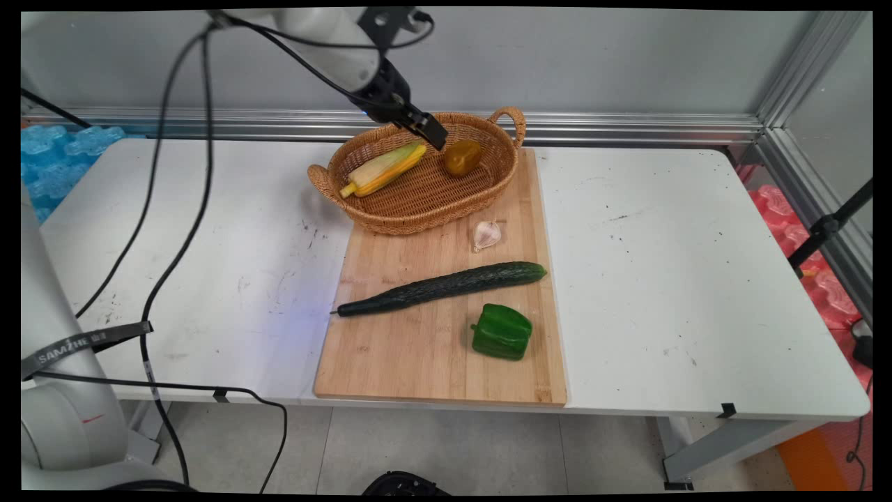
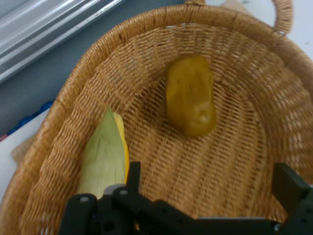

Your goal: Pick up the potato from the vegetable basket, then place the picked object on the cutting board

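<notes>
Hovering over the oval woven wicker basket [image 1: 418, 202], the black two-finger gripper [image 1: 433, 136] hangs between the husked yellow corn cob [image 1: 385, 169] and the brownish-yellow pepper [image 1: 463, 157]. In the hand view, its fingers [image 2: 290, 187] stand apart, empty. Risk: descending here, a finger could strike the corn cob [image 2: 105, 156] or snag the weave.
</notes>
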Controlling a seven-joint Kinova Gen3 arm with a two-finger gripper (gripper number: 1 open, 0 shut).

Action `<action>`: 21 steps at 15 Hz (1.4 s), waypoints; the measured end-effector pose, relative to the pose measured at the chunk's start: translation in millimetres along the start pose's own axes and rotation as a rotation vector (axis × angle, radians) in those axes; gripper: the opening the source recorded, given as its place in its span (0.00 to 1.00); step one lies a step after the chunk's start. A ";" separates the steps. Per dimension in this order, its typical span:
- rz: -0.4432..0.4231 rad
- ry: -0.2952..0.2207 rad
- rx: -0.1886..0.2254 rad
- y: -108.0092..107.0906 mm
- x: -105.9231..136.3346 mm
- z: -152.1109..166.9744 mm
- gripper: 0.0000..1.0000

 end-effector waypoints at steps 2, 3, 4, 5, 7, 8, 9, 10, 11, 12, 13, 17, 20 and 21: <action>-0.008 -0.004 0.015 5.2 5.1 24.3 1.00; -0.010 -0.006 0.021 7.2 7.1 34.4 1.00; -0.012 -0.008 0.026 9.3 9.6 46.3 1.00; -0.014 -0.009 0.031 11.1 12.4 57.9 1.00; -0.019 -0.012 0.038 13.8 17.0 79.3 1.00; -0.023 -0.014 0.041 15.0 19.1 90.4 1.00; -0.027 -0.016 0.042 16.3 21.2 100.8 1.00; -0.030 -0.017 0.043 17.5 22.9 109.3 1.00; -0.034 -0.019 0.043 19.0 24.8 118.4 1.00; -0.038 -0.021 0.042 20.1 26.3 125.4 1.00; -0.041 -0.022 0.042 21.2 27.9 132.4 1.00; -0.047 -0.023 0.041 21.9 32.7 147.3 0.00; -0.034 -0.025 0.037 18.0 32.4 141.2 0.00; -0.029 -0.025 0.035 17.3 32.1 138.1 0.00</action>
